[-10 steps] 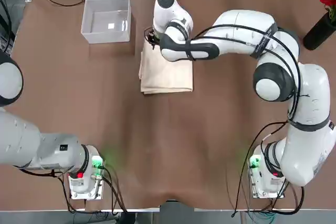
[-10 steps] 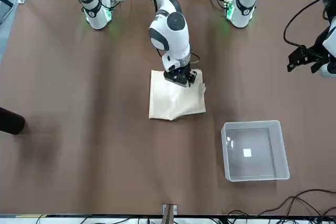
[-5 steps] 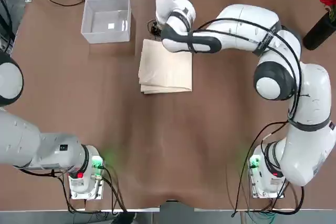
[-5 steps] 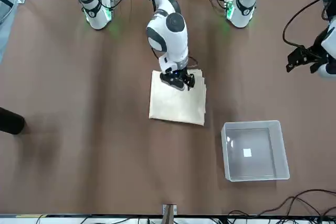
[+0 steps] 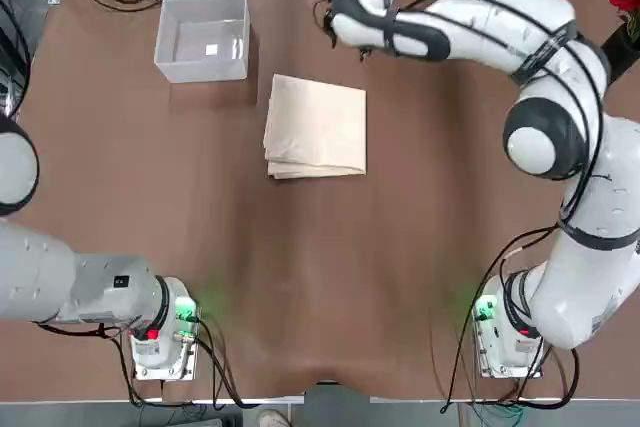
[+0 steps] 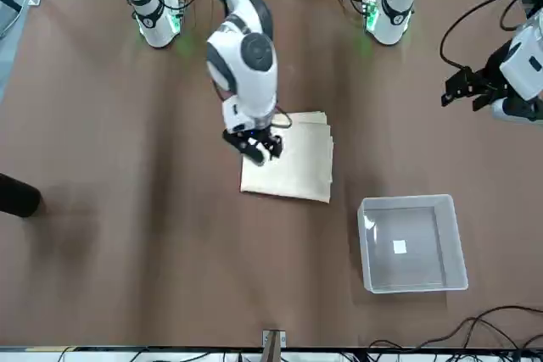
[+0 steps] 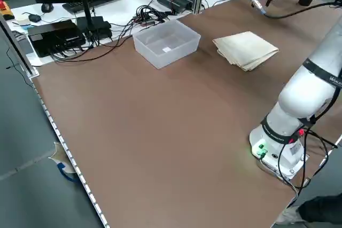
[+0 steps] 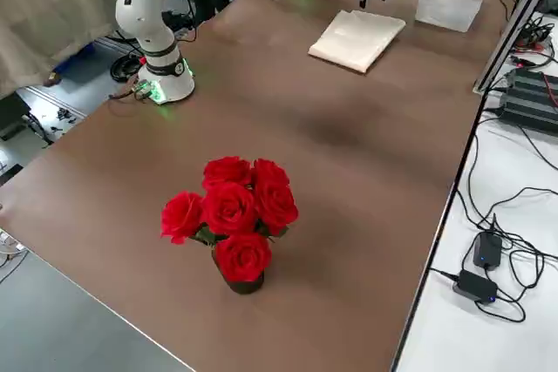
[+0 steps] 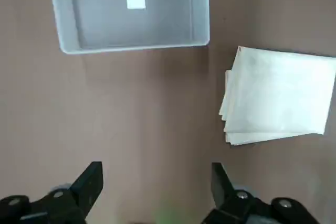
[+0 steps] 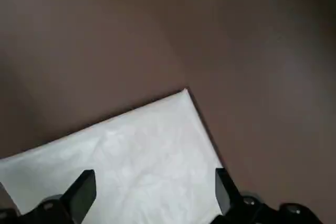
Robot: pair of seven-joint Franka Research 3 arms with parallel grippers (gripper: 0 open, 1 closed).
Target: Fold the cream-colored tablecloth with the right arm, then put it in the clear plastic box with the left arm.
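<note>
Your brown table (image 5: 300, 277) has the folded cream-colored fabric tablecloth (image 5: 316, 128) lying flat, just beside the clear plastic square box (image 5: 203, 35). Cloth's about as wide as the box, so stuffing it could snag the rim. Right gripper (image 6: 254, 143) hangs above, fingers spread, empty; left gripper (image 9: 157, 188) wide, well apart.

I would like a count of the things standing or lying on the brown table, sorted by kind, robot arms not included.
Folded cream-colored tablecloth: 1
Clear plastic box: 1
Bunch of red roses in a dark vase: 1
Total: 3
</note>
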